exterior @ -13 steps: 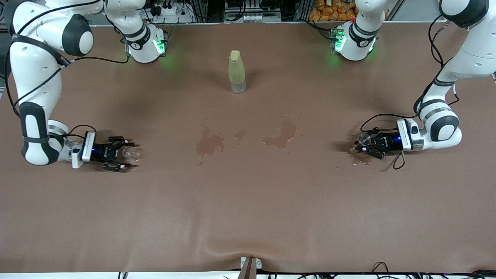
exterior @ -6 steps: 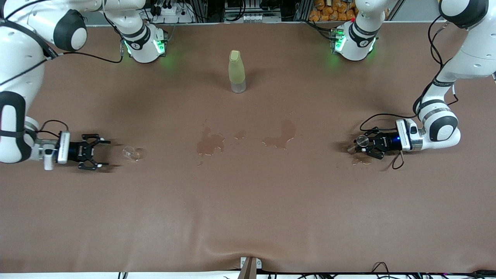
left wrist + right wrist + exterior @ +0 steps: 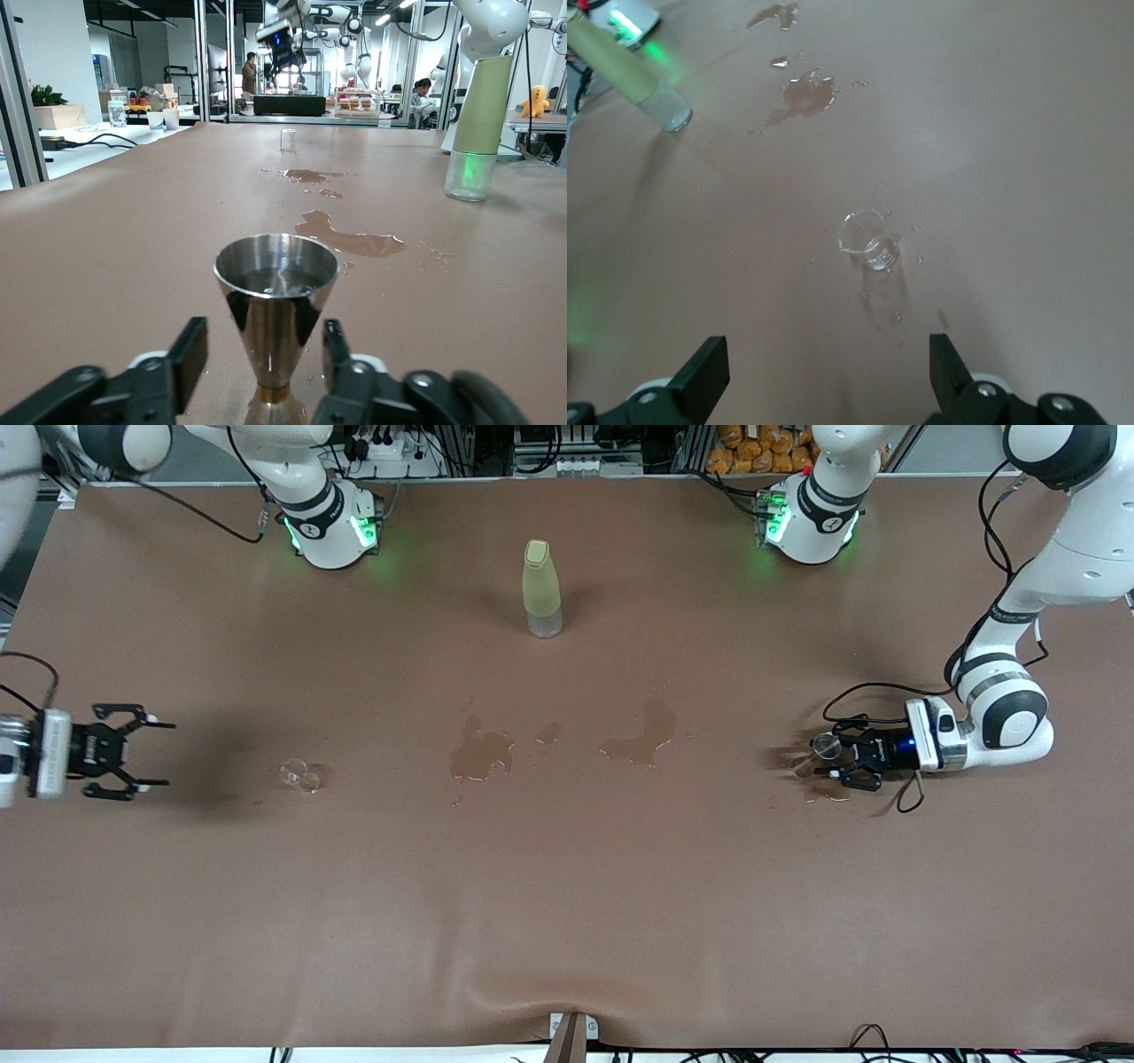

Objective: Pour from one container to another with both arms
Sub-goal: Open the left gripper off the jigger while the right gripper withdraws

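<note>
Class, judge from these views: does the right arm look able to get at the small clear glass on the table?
Probably yes: the right tool is open and faces the clear glass, with only bare table between them.

a brown worktop fills the scene. past its edge the left wrist view shows a bright lab: ceiling lights, metal frames, a side table (potted plant there).
</note>
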Robot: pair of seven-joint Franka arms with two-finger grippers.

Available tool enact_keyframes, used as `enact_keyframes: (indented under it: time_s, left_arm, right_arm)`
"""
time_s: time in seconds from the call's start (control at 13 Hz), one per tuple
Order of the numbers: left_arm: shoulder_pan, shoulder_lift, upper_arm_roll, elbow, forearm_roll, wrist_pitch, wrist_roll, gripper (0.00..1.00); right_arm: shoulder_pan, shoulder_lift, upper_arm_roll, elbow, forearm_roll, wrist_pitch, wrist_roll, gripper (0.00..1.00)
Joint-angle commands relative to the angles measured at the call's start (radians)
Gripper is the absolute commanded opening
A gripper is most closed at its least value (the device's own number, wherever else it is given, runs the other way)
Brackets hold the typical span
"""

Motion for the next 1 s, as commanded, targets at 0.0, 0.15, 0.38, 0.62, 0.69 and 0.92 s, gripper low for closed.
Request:
enact_keyframes:
  time_s: [0.0, 0.15, 0.38, 0.62, 0.69, 0.92]
  left_arm:
    - [0.003, -0.010, -0.002, 0.003, 0.054, -0.011, -0.054, 1.00]
    - [0.003, -0.016, 0.000, 0.008, 0.071, -0.009, -0.068, 1.00]
    - [0.005, -0.042, 0.017, 0.048, 0.147, -0.002, -0.068, 1.00]
    - [0.003, -0.087, 0.066, 0.120, 0.255, 0.010, -0.068, 1.00]
    - [0.005, -0.108, 0.067, 0.144, 0.291, 0.024, -0.068, 1.00]
    - [0.002, -0.217, 0.078, 0.166, 0.373, 0.067, -0.068, 1.00]
  right_arm:
    - [0.044, -0.140, -0.003, -0.034, -0.108, 0.014, 0.253, 1.00]
    - [0.069, -0.225, -0.004, -0.034, -0.173, 0.011, 0.471, 1.00]
    - [0.121, -0.346, -0.001, -0.031, -0.291, 0.009, 0.783, 1.00]
    - [0.170, -0.444, 0.026, -0.019, -0.395, 0.003, 1.051, 1.00]
    - [0.178, -0.475, 0.061, -0.008, -0.448, 0.002, 1.138, 1.00]
    - [0.179, -0.532, 0.175, 0.012, -0.533, -0.035, 1.361, 1.00]
